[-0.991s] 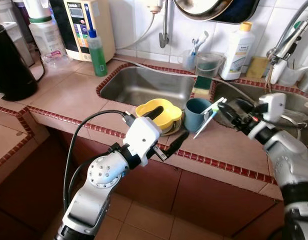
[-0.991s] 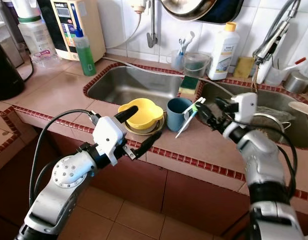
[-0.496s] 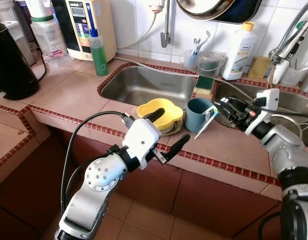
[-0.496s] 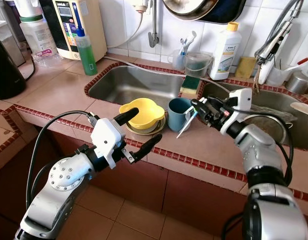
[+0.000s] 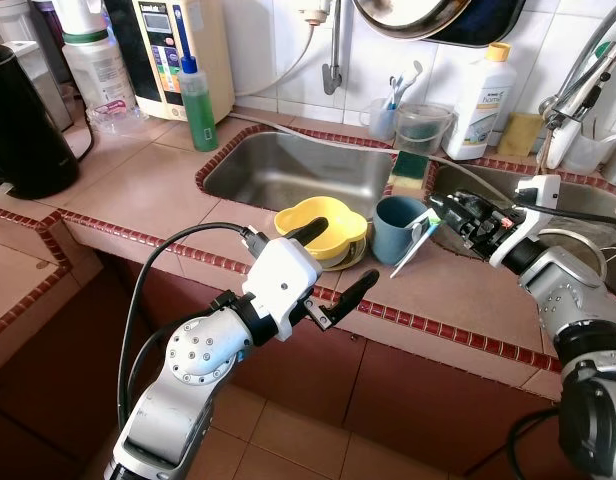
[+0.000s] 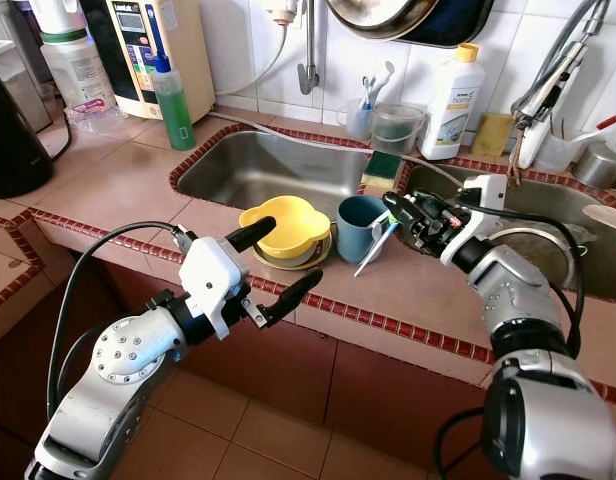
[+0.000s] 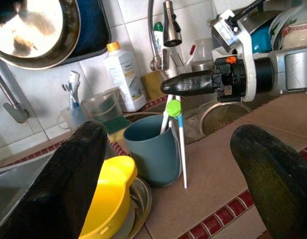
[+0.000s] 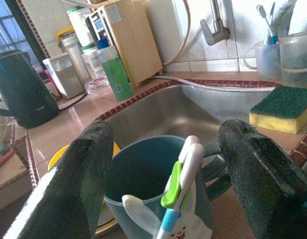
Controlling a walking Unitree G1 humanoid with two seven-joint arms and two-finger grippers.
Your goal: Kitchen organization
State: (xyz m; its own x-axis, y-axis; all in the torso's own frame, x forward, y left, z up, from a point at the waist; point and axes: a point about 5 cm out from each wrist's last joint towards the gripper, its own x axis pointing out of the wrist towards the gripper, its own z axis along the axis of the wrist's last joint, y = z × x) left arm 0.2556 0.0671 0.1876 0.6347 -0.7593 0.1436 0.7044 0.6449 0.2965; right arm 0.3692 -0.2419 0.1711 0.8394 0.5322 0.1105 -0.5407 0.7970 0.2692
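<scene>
The right gripper (image 6: 400,212) hangs with fingers spread wide, just beside a pair of white-and-green training chopsticks that leans against the rim of a teal cup (image 6: 355,227) on the tiled counter (image 6: 408,290); the left gripper (image 6: 280,260), fingers also apart and holding nothing, hovers at the counter's front edge near a yellow bowl (image 6: 285,226); a steel sink (image 6: 278,170) lies behind.

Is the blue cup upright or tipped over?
Upright. The blue cup stands on its base on the counter, mouth upward, beside the yellow bowl.
</scene>
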